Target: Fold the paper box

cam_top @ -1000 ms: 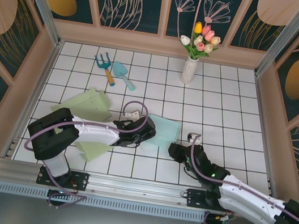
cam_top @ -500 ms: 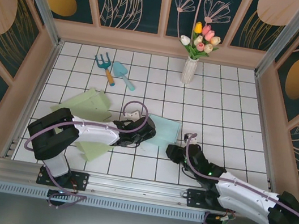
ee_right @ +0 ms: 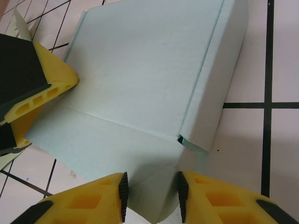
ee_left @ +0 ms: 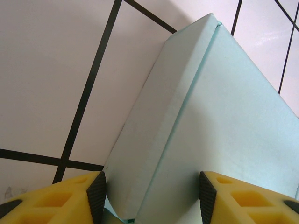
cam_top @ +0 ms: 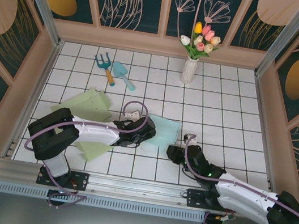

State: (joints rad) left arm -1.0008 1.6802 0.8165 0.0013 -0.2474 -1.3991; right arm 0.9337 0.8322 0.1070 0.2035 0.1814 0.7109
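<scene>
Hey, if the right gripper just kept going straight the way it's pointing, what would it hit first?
The light blue paper box. Its near corner lies in the gap between the fingers of the right gripper, so contact would likely come almost at once, though depth is hard to judge.

You've got a white tiled floor [cam_top: 226, 102], dark floral wall panels [cam_top: 133, 0], wood trim [cam_top: 160, 45], aluminium rail [cam_top: 125, 185] up front.

Left arm [cam_top: 91, 131]: elbow bent, forearm lying low, pointing right.
Left claw [ee_left: 149, 189]: jaws moderately apart.
Right arm [cam_top: 239, 190]: stretched low, reaching left.
Right claw [ee_right: 150, 193]: jaws narrowly apart.
</scene>
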